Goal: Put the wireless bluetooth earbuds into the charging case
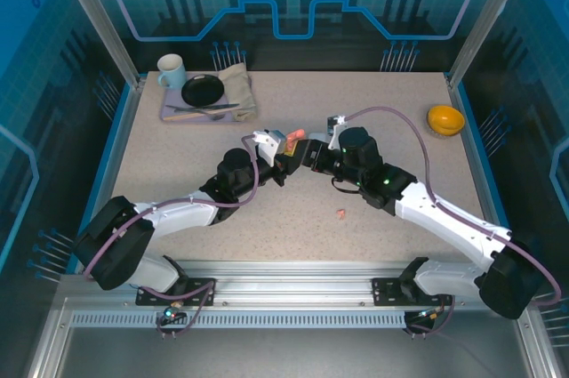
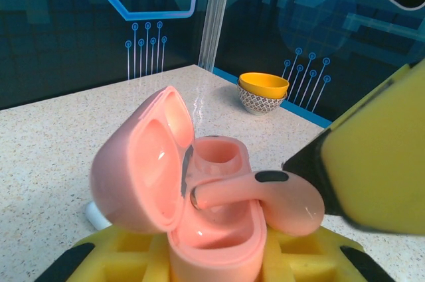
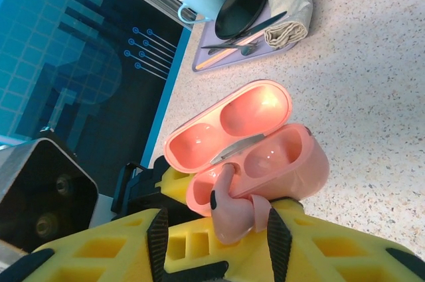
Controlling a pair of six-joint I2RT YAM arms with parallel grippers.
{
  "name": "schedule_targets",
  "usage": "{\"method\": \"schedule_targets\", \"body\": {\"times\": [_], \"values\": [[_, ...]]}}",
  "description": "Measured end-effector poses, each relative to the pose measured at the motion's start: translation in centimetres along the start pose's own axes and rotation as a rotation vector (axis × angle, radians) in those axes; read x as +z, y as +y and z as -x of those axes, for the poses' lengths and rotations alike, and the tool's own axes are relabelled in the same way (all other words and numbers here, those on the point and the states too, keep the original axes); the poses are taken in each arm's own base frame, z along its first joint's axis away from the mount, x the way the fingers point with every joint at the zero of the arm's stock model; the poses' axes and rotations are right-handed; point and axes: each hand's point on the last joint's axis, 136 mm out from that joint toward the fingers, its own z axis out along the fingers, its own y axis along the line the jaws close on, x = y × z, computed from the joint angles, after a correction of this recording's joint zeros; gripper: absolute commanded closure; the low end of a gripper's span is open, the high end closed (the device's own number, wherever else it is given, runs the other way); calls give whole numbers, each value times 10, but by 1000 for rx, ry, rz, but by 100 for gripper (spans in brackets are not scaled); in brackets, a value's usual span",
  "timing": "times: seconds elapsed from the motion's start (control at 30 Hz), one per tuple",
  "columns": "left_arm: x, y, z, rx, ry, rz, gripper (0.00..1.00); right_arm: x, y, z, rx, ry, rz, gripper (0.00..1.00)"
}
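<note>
- Earbud (image 3: 232, 215), pink: head between R gripper's jaws, not held, jaws part open around it. Stem tip sits at mouth of near socket, not seated.
- Case (image 3: 292, 162), pink, lid swung open toward 11 o'clock in R wrist view. L gripper (image 2: 216, 262) is clamped tight on its base, approx. table centre.
- Step, as I judge it: inserting 1st bud; far socket looks empty.
- Next move needs: stem lined up w/ socket axis, a gentle push down, then release. L must hold case steady.
- Spare bud (image 1: 341, 213) lies on table at 5 o'clock from case.
</note>
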Motion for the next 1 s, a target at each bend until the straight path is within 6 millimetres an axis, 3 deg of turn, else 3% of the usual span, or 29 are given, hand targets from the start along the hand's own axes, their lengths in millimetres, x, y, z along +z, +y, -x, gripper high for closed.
{"method": "schedule_targets", "body": {"times": [0.3,1.0], "values": [[0,0,0,-1,0,2,100,6,-2,-1,1,7,-8,54],[0,-1,0,-3,1,-12,100,6,23,20,-13,-30,39,55]]}}
